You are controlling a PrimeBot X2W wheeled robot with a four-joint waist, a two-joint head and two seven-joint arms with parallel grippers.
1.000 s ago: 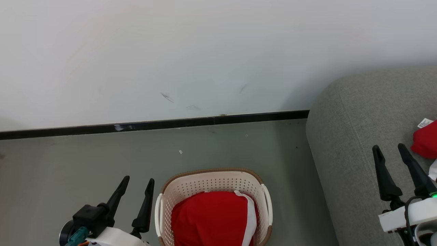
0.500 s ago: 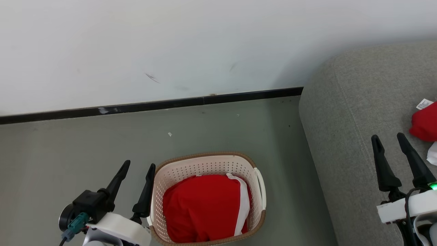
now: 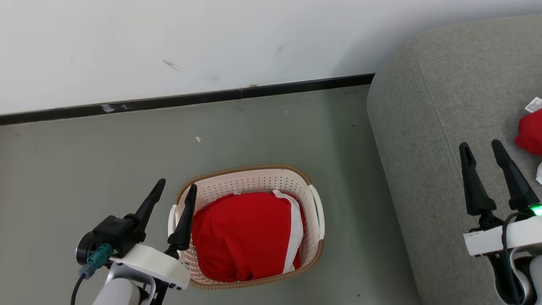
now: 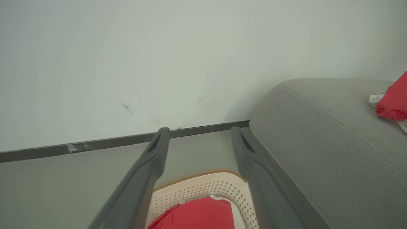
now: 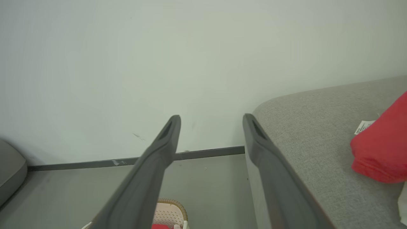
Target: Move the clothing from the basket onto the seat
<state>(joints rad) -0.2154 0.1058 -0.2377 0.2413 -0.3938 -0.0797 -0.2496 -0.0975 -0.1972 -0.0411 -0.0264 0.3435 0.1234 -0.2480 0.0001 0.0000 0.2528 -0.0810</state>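
Seat (image 3: 440, 127) at right, grey, one red garment (image 3: 531, 135) on it, well in from its left edge. Basket (image 3: 250, 183) on floor (image 3: 84, 169) near seat's left edge, red clothing (image 3: 241, 237) heaped inside. Left gripper (image 3: 177, 184) by basket's left rim, right gripper (image 3: 479, 144) above seat; both with fingers spread wide, holding nothing.

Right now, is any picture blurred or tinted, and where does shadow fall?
Head view: sharp, evenly lit, no glare; a soft shadow on wall and floor beside the seat. Left wrist view: the wall looks greenish; the left hand's fingers, close to the lens, look soft. Right wrist view: same tint; the right hand's fingers loom large; the clothing on the seat is clear.
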